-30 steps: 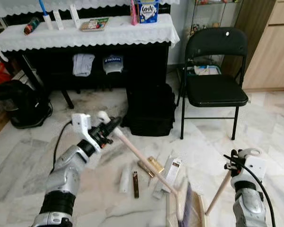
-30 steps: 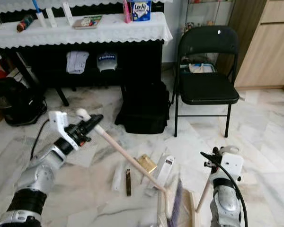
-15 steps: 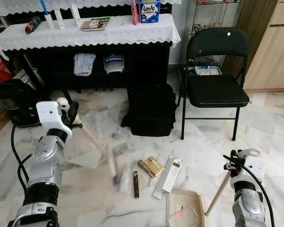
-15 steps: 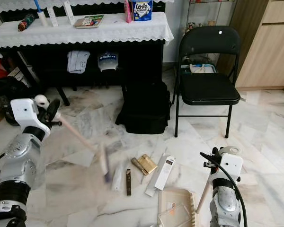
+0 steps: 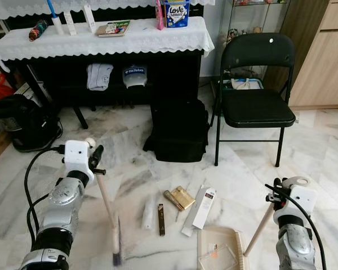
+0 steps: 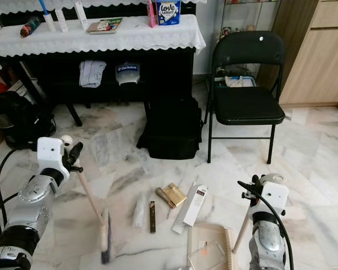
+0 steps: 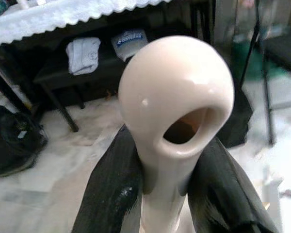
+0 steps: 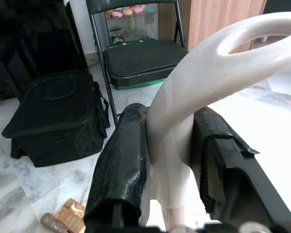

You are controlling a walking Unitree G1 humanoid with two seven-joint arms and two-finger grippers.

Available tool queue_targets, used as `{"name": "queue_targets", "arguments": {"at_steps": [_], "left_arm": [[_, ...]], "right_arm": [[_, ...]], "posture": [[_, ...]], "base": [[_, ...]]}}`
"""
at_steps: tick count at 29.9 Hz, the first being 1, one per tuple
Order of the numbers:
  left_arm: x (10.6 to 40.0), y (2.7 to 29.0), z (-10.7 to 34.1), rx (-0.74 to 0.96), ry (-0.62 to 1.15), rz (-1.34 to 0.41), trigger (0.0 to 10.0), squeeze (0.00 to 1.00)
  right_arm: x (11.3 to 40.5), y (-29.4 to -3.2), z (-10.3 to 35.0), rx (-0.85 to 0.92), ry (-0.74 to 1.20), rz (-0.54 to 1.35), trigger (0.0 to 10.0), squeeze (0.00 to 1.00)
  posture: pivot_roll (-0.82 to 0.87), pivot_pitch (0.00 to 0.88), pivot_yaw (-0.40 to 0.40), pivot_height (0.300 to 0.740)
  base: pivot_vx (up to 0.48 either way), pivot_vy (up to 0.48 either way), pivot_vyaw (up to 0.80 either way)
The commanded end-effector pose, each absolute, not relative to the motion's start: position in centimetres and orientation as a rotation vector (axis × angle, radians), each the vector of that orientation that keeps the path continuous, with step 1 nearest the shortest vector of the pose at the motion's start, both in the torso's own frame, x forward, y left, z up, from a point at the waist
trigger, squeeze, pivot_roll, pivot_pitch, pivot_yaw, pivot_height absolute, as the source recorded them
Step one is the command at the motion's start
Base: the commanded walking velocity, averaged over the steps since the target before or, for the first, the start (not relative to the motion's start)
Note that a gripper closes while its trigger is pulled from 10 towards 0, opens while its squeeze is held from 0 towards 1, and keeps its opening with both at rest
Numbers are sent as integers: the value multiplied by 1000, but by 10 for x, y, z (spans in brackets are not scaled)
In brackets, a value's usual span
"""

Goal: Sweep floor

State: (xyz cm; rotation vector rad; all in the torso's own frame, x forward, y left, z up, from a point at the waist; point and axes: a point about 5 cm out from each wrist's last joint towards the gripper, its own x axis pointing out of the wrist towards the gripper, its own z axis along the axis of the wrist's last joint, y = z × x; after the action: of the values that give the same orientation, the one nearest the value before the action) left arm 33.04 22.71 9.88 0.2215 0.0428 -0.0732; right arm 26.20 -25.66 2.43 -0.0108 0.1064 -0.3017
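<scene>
- The left gripper (image 7: 162, 204) is clenched round the top of the broom (image 5: 106, 207), its two black fingers (image 7: 111, 194) pressing either side of the pale handle just below the looped end
- The broom slants down from that gripper to the marble floor (image 5: 327, 146), and its dark bristle head (image 5: 116, 247) looks to be touching the tiles, though that part is blurred
- The right gripper (image 8: 172, 179) grasps the pale handle of the dustpan (image 5: 219, 251), fingers closed on the stem under its loop
- The dustpan lies flat on the floor near the robot's right side, its wooden handle rising at a slant to the right gripper
- Litter lies between broom head and dustpan: a white tube (image 5: 149, 214), a thin dark stick (image 5: 161, 219), a gold packet (image 5: 183, 197) and a long white box (image 5: 199, 203)
- The long white box lies just beside the dustpan's far edge
- Beyond the litter a black bag (image 5: 179, 130) rests on the floor, with a black folding chair (image 5: 258, 104) to its right
- A dark table with a white lace cloth (image 5: 101, 36) stands behind the bag
</scene>
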Motion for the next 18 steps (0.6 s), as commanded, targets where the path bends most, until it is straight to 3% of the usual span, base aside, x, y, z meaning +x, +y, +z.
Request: {"name": "queue_targets", "arguments": {"at_steps": [1, 6, 18], "left_arm": [[329, 244, 99, 325, 79, -21, 10000, 0], [327, 248, 91, 370, 124, 20, 10000, 0], [323, 224, 78, 183, 48, 83, 10000, 0]], "right_arm": [[253, -248, 6, 20, 203, -282, 10000, 0], [253, -248, 6, 21, 203, -282, 10000, 0], [260, -244, 24, 36, 68, -255, 10000, 0]], "posture": [[-164, 0, 109, 740], [-161, 0, 108, 740], [-175, 0, 115, 740]], "base": [[0, 0, 0], [0, 0, 0], [0, 0, 0]]}}
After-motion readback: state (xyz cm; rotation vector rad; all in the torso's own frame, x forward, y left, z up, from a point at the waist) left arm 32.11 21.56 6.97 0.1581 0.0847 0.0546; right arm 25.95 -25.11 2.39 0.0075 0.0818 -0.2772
